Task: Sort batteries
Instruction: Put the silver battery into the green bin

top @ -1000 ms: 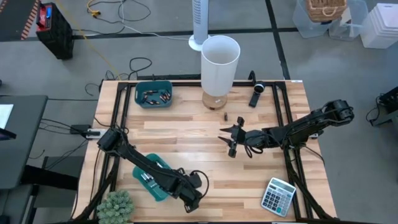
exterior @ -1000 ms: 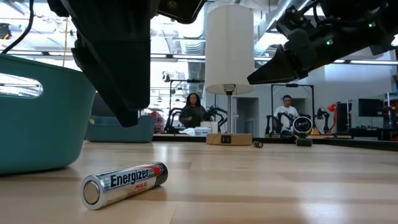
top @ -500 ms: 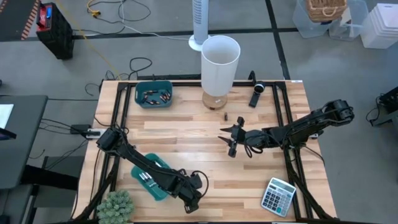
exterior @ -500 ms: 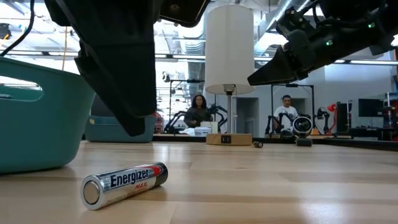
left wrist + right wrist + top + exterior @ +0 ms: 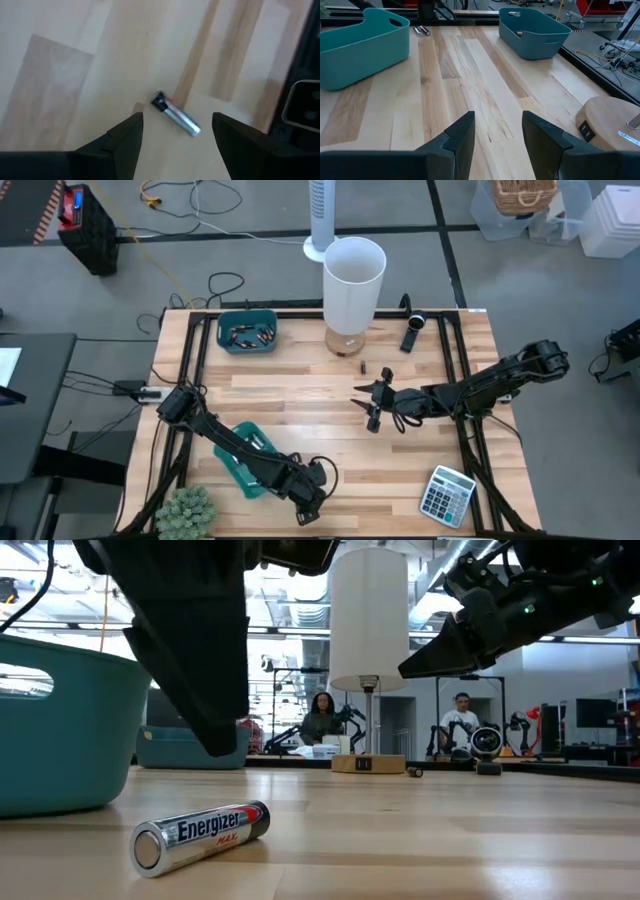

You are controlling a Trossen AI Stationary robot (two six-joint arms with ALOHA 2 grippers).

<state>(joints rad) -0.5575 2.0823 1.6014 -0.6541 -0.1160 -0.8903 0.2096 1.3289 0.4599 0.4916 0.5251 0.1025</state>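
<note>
From above, the wooden table carries a teal bin at its far left, with several batteries lying inside. A second teal bin sits near the front left edge, partly covered by the left arm. The left gripper is at the front edge, just right of that bin. The right gripper hovers over the middle of the table, pointing left. A white lamp stands at the far edge, a calculator lies at the front right corner and a green plant at the front left.

At table level, a single silver battery lies on its side on the wood, just right of the near teal bin. A dark finger of the left gripper hangs above it without touching it. The right gripper is higher and farther back. Two people sit in the room behind.

In the left wrist view, the battery lies on the bare wood between and beyond the two dark fingers; the jaws stand apart and hold nothing.

In the right wrist view, the jaws also stand apart and empty, with fingers aimed across the table toward both teal bins; two more batteries lie on the wood beside the nearer one.
</note>
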